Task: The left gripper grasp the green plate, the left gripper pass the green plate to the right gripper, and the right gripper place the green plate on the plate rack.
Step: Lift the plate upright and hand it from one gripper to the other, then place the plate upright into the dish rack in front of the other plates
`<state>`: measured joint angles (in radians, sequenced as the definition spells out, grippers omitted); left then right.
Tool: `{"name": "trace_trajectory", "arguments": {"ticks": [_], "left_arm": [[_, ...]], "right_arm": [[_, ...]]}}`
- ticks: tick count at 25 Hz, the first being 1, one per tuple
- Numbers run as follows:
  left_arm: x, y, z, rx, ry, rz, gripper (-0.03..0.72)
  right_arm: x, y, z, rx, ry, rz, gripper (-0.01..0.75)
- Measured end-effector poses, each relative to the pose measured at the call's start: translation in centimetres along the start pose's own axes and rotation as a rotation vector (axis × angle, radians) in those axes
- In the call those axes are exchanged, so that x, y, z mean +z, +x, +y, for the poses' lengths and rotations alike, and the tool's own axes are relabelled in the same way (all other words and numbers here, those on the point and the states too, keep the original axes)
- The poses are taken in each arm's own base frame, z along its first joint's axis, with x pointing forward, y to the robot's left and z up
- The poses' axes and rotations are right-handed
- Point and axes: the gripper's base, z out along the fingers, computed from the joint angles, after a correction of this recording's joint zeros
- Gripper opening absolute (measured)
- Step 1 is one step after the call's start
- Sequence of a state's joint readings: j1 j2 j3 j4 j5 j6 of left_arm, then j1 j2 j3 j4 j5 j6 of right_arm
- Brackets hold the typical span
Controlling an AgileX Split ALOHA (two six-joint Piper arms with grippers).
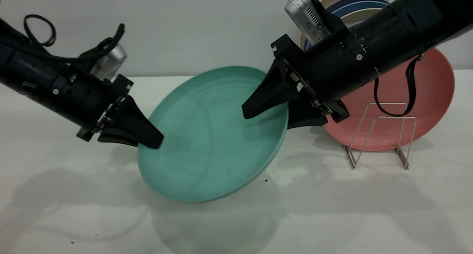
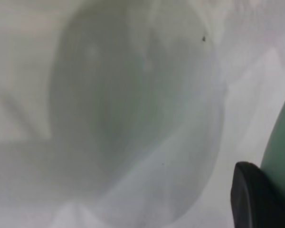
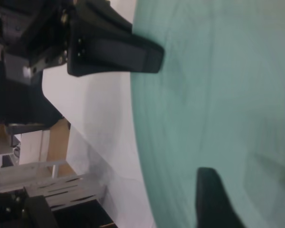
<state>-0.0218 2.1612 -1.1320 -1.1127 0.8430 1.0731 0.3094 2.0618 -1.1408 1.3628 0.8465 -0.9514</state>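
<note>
Salmon-pink plate [image 1: 432,99] upright in plate rack [image 1: 380,136]

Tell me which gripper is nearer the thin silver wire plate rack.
Right. The right gripper, on the round teal-green plate's far edge, sits just beside the wire plate rack; the left gripper holds the opposite rim.

the green plate [image 1: 210,136] is tilted above the table, face toward the camera, its rim pinched by the left gripper [image 1: 149,137] and straddled by the right gripper [image 1: 266,115]. the wire plate rack [image 1: 380,136] stands well right.
</note>
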Motion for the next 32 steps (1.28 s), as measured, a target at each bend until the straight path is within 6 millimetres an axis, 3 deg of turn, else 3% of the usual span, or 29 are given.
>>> {"name": "trace_trajectory", "arguments": {"ticks": [4,8,15,18,23,32], "left_arm": [[0.1,0.0,-0.1,0.006,0.001,0.004,0.042],[0.0,0.1,-0.2,0.001,0.01,0.009,0.152],[-0.7,0.0,-1.3,0.02,0.049,0.016,0.567],[-1.6,-0.1,-2.3,0.059,0.043,0.006,0.659],[-3.5,-0.2,-4.1,0.15,0.005,0.009,0.667],[-6.2,-0.1,-6.7,0.259,-0.059,-0.008,0.6]], "right_arm": [[0.0,0.0,-0.2,-0.006,0.018,-0.005,0.161],[0.1,-0.1,-0.4,-0.027,0.033,-0.007,0.148],[-0.1,0.1,-0.6,-0.104,0.078,0.016,0.093],[-0.8,-0.1,-0.2,-0.172,0.107,0.006,0.093],[-3.8,-0.9,1.6,-0.395,0.192,-0.029,0.093],[-13.2,-2.1,4.3,-0.74,0.419,-0.153,0.093]]}}
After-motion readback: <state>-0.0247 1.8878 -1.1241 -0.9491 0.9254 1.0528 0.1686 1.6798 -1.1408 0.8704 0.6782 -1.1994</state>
